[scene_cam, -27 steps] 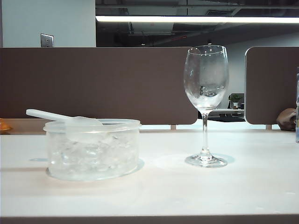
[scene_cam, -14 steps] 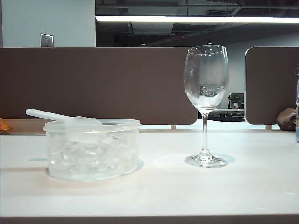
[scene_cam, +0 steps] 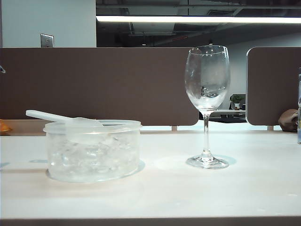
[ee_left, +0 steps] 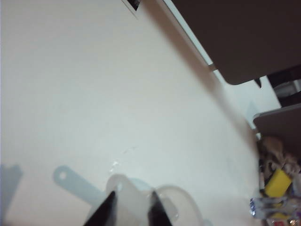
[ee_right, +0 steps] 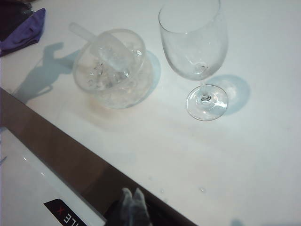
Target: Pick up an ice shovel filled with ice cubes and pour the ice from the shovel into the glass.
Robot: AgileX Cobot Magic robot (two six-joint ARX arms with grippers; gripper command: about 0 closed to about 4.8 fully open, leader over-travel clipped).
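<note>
We see the shovel (scene_cam: pixel 66 121) lying across the rim of the tub (scene_cam: pixel 93 150), its long axis nearly level, handle jutting out past the tub's left edge in the exterior view and bowl resting over the ice (scene_cam: pixel 91 157). The tub stands on the table (scene_cam: pixel 188 193), heaped with ice cubes. The glass (scene_cam: pixel 207 106) stands upright well to the tub's right, with one small piece of ice in its bowl. We see the left gripper (ee_left: pixel 131 209) off to the left of the shovel, its dark fingers (ee_left: pixel 106 212) parted with nothing between them. The right gripper (ee_right: pixel 133 207) hangs back near the table's edge, far from both containers; its tips look pressed together, empty. Against the frames a second ago, tub, shovel and glass sit unmoved; a faint shadow now falls at the table's left edge.
</note>
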